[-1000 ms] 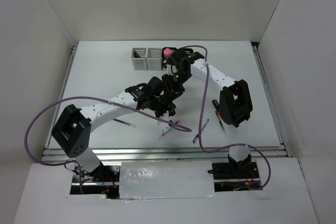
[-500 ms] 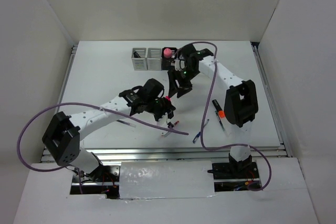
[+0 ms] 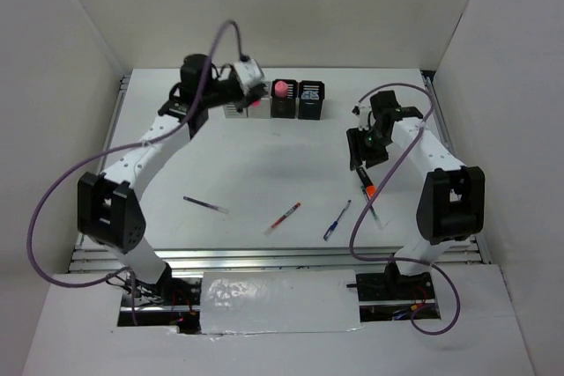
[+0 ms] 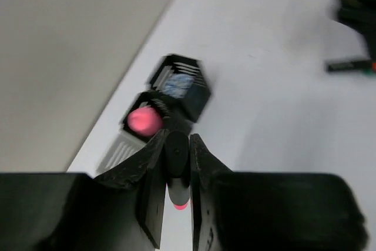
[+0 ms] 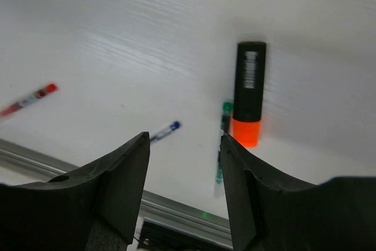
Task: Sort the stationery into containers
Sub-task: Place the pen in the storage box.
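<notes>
1. White tabletop [image 3: 264,156]: outstretched left arm's left gripper [image 4: 176,145] clamps a smooth black highlighter [image 4: 177,166] by the slotted square containers [image 3: 311,105].
2. Elbow bent, right gripper [image 5: 185,142] hangs parted over an orange-capped highlighter [image 5: 249,92].

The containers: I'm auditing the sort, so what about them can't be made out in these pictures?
Grey containers: top view, the left gripper covers most of them; left wrist view, blurred and cut off by the jaws.
Far black container: bluish contents blurred in the left wrist view, too small in the top view.
Right wrist view: shows no containers.
</notes>
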Controlling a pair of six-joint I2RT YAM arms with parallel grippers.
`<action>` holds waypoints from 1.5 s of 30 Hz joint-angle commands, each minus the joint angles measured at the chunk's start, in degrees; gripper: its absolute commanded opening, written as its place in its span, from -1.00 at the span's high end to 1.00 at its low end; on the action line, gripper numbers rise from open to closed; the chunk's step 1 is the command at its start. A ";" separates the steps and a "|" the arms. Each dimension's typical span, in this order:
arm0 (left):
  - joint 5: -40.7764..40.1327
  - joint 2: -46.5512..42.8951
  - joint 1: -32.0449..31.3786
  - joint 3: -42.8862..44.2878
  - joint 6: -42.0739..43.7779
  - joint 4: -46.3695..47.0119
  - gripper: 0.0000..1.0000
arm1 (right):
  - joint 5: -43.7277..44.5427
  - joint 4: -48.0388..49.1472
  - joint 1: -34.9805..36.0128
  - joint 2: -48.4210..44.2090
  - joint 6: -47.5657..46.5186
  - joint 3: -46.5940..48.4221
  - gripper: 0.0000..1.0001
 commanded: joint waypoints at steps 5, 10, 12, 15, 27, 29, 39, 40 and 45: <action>1.20 15.85 14.12 12.53 -42.17 29.54 1.00 | 1.31 9.54 -3.84 -5.57 -6.52 -9.41 -0.09; -1.70 23.77 16.41 17.11 -45.69 36.32 0.99 | 0.60 10.07 -6.21 -5.23 -7.66 -11.52 -0.05; -2.85 25.71 16.94 17.99 -46.57 38.87 0.97 | 0.86 10.50 -6.57 -4.96 -7.93 -12.05 -0.02; -3.73 29.49 17.47 19.66 -47.36 40.72 0.94 | 0.87 10.24 -6.57 -4.79 -8.19 -12.23 0.02; -7.16 32.84 18.00 17.74 -42.71 39.59 0.91 | 2.62 8.05 -6.65 -3.73 -8.54 -11.52 0.06; -7.94 33.19 18.17 17.56 -42.53 39.31 0.86 | 2.80 7.08 -6.74 -3.64 -8.63 -11.17 0.04; -9.00 33.98 18.09 16.07 -42.00 37.47 0.64 | 2.45 4.36 -6.57 -4.17 -8.98 -11.00 -0.16; -8.91 33.98 17.91 15.98 -41.83 37.21 0.61 | 2.36 3.75 -6.57 -4.17 -8.98 -10.91 -0.18; -9.70 34.16 17.82 15.54 -42.00 36.50 0.33 | 1.92 2.25 -6.04 -4.52 -9.07 -11.17 -0.21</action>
